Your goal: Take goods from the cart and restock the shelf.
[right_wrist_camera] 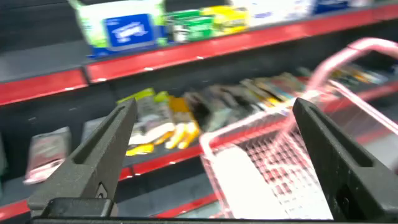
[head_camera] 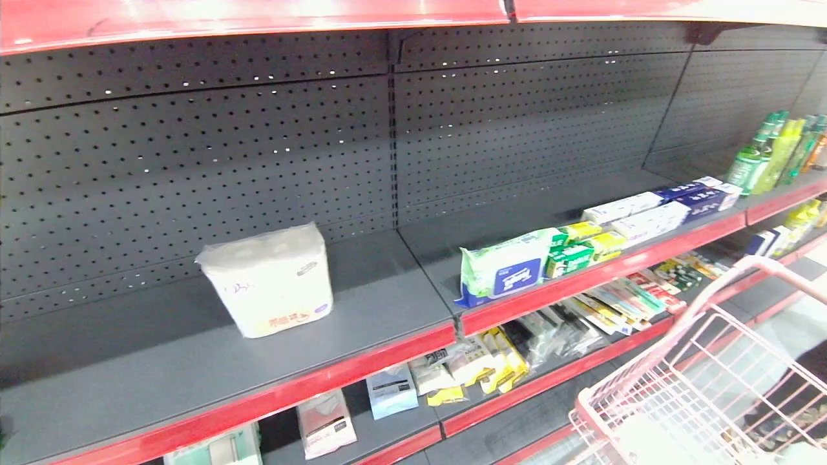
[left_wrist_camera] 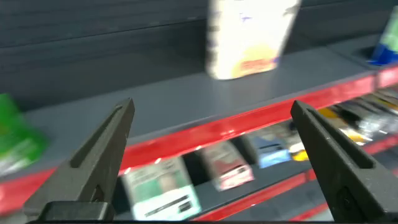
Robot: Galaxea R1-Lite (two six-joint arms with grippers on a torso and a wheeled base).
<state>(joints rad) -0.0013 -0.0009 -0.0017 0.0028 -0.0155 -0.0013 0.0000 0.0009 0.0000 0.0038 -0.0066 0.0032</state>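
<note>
Left tool [left_wrist_camera: 211, 155] spread wide, facing tissue pack [left_wrist_camera: 249, 37] on shelf [left_wrist_camera: 155, 102].

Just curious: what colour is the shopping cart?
The cart is pink, wire and handle; head view shows it best.

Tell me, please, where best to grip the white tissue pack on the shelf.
Grip the white tissue pack across its two side faces, probably coming from the front. It stands upright with bare shelf on both sides, and the pegboard closes the back.
</note>
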